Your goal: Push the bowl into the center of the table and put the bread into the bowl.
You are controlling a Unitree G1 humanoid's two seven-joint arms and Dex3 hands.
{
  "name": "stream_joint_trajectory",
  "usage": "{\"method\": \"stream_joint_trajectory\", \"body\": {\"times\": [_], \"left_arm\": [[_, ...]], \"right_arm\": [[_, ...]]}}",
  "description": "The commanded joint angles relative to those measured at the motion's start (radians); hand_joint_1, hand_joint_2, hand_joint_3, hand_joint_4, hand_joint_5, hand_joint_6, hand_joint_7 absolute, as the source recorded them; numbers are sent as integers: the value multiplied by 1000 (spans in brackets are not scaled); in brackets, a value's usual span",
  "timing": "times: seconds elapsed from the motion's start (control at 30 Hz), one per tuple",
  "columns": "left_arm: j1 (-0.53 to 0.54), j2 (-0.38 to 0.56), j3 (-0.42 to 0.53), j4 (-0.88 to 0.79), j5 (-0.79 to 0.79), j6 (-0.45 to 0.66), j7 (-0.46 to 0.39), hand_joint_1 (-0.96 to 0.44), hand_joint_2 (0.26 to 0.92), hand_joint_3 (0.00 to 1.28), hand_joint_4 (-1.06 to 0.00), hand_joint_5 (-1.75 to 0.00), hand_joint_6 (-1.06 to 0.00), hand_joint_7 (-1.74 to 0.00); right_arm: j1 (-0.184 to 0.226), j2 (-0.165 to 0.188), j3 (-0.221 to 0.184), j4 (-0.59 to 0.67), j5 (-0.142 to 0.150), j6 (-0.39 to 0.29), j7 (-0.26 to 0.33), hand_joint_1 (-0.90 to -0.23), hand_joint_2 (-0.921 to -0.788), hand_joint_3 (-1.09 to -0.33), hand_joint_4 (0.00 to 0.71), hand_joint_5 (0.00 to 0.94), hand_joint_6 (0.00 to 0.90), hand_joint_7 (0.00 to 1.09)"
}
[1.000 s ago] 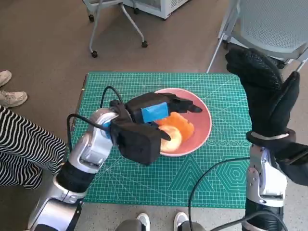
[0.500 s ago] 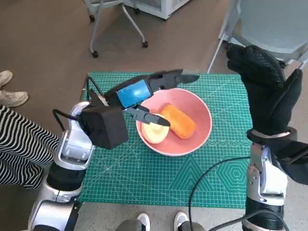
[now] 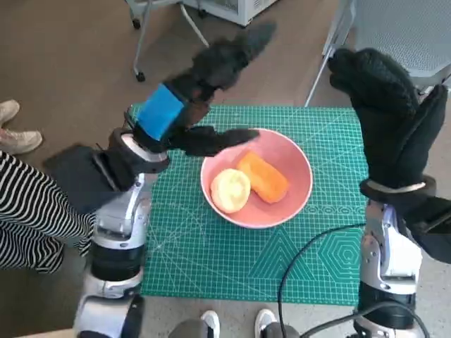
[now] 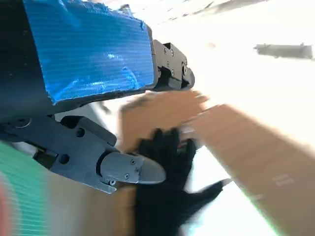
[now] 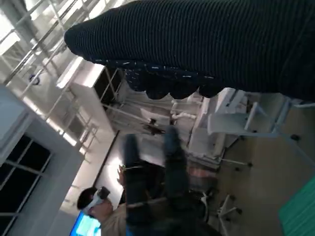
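The pink bowl (image 3: pixel 290 153) sits near the middle of the green mat (image 3: pixel 246 260). Inside it lie a round pale bread (image 3: pixel 230 190) and an orange bread (image 3: pixel 263 177), side by side. My left hand (image 3: pixel 201 81) is raised high above the mat's far left part, blurred, fingers spread, holding nothing; its blue-taped back (image 4: pixel 88 46) shows at the upper left of the left wrist view. My right hand (image 3: pixel 387 113) in its black glove is held upright over the table's right edge, empty. The left wrist view also catches that gloved right hand (image 4: pixel 167 191). The glove (image 5: pixel 197 44) spans the right wrist view.
A person's striped leg (image 3: pixel 28 218) and shoes (image 3: pixel 10 134) are at the left. Feet (image 3: pixel 211 324) show at the table's near edge. Chair legs on casters (image 3: pixel 173 28) and a grey chair (image 3: pixel 402 35) stand beyond the table. A black cable (image 3: pixel 310 250) crosses the near right corner.
My left hand has lifted out of the bowl and swung up and back toward the far left, leaving both breads in the bowl. The right hand has hardly moved.
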Motion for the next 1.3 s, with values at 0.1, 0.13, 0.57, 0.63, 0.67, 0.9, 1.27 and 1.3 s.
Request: {"method": "stream_joint_trajectory", "body": {"times": [0.1, 0.13, 0.57, 0.63, 0.67, 0.9, 1.27, 1.3], "left_arm": [[35, -17, 4, 21, 35, -117, 39, -648, 921, 479, -91, -1, -7, -380], [36, -16, 2, 27, 42, -130, 43, -651, 921, 481, -91, -2, -4, -377], [52, -40, -8, 58, 32, -164, 64, -728, 921, 504, -89, -3, 1, -342], [54, -47, -8, 58, 27, -165, 68, -737, 921, 511, -97, -7, 1, -354], [54, -49, -9, 58, 27, -166, 70, -740, 921, 514, -100, -9, 1, -359], [62, -57, -10, 53, 21, -174, 68, -759, 921, 517, -104, -10, 1, -368], [67, -57, 5, 75, 7, -193, 65, -765, 921, 520, -98, -7, 1, -371], [67, -57, 6, 79, 5, -197, 63, -765, 921, 520, -99, -7, 1, -370]], "right_arm": [[-7, -10, 10, 4, -19, 3, 5, -694, -921, -613, 170, 9, 46, 587], [-8, -12, 10, 6, -19, 1, 6, -695, -921, -614, 170, 9, 46, 587], [-10, -38, 5, 26, -30, -37, 17, -696, -921, -620, 170, 6, 52, 587], [-9, -38, 4, 29, -30, -40, 18, -696, -921, -621, 171, 7, 52, 587], [-8, -38, 3, 31, -30, -41, 19, -696, -921, -622, 171, 7, 52, 587], [-2, -42, -1, 29, -24, -42, 26, -696, -921, -623, 173, 7, 51, 586], [0, -41, 7, 11, -30, -24, 13, -694, -921, -624, 173, 5, 50, 586], [0, -40, 8, 9, -32, -22, 11, -694, -921, -624, 173, 5, 50, 586]]}}
